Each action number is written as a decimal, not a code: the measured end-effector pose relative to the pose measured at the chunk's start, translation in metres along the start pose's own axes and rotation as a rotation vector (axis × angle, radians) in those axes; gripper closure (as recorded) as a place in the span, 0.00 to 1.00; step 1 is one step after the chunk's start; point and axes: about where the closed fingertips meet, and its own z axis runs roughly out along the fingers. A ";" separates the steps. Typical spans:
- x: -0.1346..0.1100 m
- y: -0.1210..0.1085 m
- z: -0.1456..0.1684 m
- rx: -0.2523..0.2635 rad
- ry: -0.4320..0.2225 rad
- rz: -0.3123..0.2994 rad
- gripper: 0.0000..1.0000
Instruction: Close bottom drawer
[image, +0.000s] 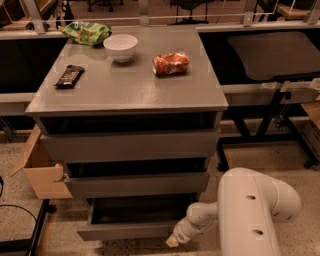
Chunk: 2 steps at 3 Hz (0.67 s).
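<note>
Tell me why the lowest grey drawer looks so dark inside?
Camera view: light comes from above, leaving a soft sheen on the flat grey cabinet top; the open, shallow grey bottom drawer lies shaded by the drawers overhead; the tan-tipped gripper of the white arm, by the drawer's front corner, catches light.

White arm — a smooth, rounded shell with two small dark recesses — narrows through ribbed white joints to the tan-tipped gripper, low in the view, left of the shell.
</note>
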 end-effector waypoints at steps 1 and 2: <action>-0.020 -0.022 0.003 0.112 -0.029 -0.032 1.00; -0.045 -0.044 0.002 0.184 -0.067 -0.072 1.00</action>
